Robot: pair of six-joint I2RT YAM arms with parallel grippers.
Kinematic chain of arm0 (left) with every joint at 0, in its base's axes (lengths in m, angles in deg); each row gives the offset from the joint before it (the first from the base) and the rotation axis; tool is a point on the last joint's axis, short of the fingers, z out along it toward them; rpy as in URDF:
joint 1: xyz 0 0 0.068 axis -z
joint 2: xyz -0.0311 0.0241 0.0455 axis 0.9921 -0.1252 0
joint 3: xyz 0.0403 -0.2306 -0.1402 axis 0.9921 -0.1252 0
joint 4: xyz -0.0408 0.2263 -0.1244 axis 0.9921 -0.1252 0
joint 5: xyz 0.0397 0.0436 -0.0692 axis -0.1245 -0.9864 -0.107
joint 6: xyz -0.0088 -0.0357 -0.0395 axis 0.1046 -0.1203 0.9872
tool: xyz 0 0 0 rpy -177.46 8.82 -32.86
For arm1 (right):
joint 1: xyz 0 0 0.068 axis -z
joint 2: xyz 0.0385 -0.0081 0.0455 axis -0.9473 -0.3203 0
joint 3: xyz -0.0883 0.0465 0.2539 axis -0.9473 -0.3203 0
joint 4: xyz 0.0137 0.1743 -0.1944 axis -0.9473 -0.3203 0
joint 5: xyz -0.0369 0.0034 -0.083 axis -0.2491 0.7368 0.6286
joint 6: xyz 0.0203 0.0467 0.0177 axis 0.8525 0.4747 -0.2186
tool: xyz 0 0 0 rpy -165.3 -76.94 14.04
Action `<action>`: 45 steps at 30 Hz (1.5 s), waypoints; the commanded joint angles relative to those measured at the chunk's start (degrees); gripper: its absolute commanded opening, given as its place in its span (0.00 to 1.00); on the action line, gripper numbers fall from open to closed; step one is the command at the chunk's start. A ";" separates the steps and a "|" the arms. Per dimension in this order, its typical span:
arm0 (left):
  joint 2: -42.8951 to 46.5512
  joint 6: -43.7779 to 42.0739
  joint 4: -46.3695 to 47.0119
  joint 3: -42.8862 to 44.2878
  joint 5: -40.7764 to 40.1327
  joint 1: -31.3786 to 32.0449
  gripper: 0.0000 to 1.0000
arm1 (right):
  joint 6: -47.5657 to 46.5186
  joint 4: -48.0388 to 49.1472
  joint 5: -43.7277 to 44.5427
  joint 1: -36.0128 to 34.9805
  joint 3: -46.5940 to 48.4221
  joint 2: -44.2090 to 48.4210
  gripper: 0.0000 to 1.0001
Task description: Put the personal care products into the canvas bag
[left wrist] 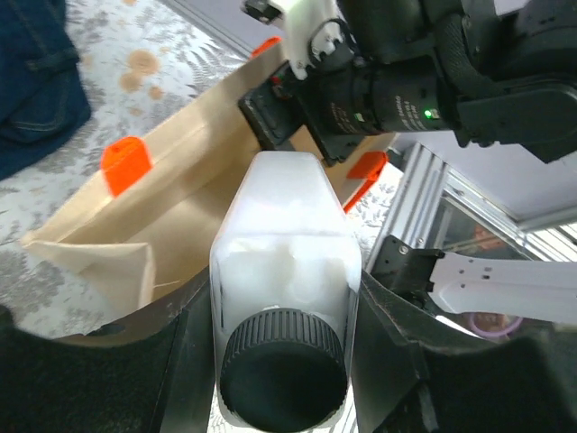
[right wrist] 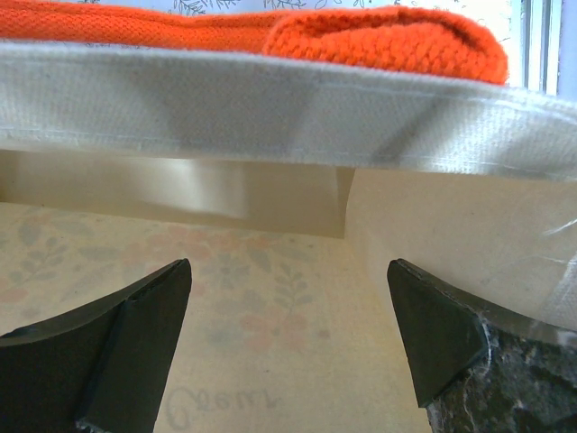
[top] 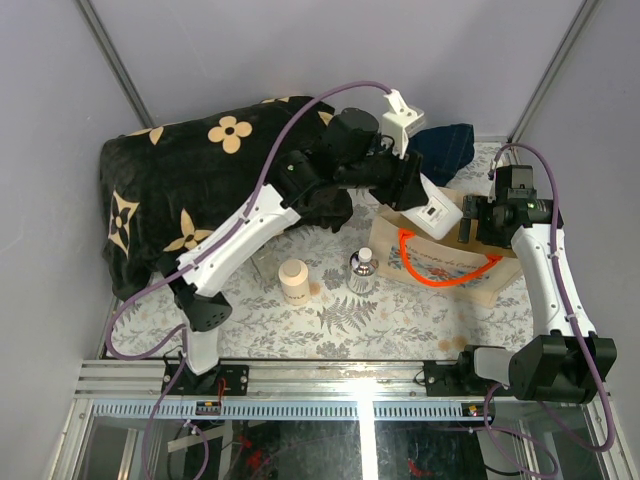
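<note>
My left pincer (left wrist: 284, 361) is clamped on the white bottle (left wrist: 284, 262) above the open canvas bag (top: 440, 275). My right pincer (right wrist: 288, 302) is spread apart at the bag's 2 o'clock rim. The jar (top: 294, 281) stands at its 9 o'clock.

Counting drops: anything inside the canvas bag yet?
Right wrist view shows only bare lining inside the canvas bag, no product. From above, the white bottle in the left gripper covers much of the opening, so the rest is unseen.

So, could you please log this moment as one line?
left claw: shut on white bottle, above canvas bag | right claw: open at bag rim
</note>
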 commanded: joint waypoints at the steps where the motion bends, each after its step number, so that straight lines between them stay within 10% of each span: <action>1: -0.58 2.57 13.44 -2.52 7.74 0.08 0.00 | 0.07 1.23 0.82 -0.35 -0.14 0.52 0.97; 21: -11.01 4.09 17.93 -4.12 6.16 0.32 0.00 | -0.15 0.91 3.35 -0.35 -1.60 1.44 0.97; 45: -19.67 -3.51 -7.80 3.26 -25.15 -1.04 0.00 | -1.90 3.95 -8.29 -0.83 3.10 4.45 0.97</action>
